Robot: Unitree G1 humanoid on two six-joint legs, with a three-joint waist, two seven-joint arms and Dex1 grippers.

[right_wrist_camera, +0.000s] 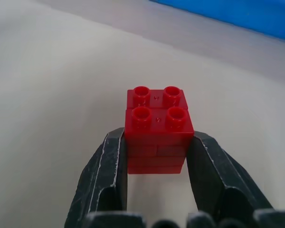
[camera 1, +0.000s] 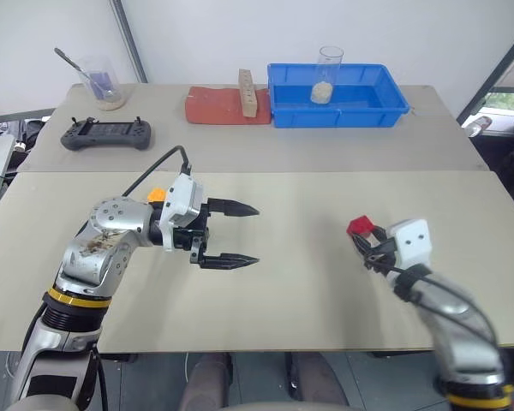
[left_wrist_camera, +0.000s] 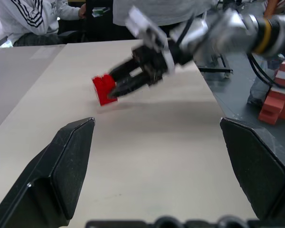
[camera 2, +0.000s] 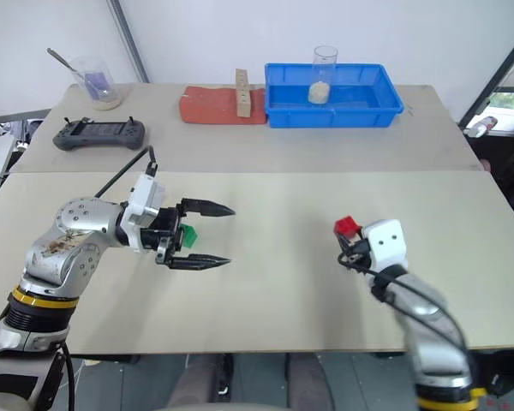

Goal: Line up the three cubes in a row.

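My right gripper [right_wrist_camera: 157,142] is shut on the red cube [right_wrist_camera: 157,124], one finger on each side, studs facing up. In the left wrist view the red cube [left_wrist_camera: 102,89] hangs tilted just above the table with a shadow under it. My left gripper [camera 1: 255,235] hovers open over the table's left half, pointing right, with nothing held. The green cube [camera 2: 188,233] shows between its fingers close to their base, lying on the table below. A corner of the orange-yellow cube [camera 1: 157,195] peeks out behind the left wrist.
On the far table stand a blue bin [camera 1: 377,110] holding a glass [camera 1: 328,75], a red mat [camera 1: 212,107] with a tan wooden block [camera 1: 248,92], a black controller [camera 1: 107,134] and a cup with a spoon [camera 1: 103,83]. A seated person [left_wrist_camera: 33,19] is beyond the table's right end.
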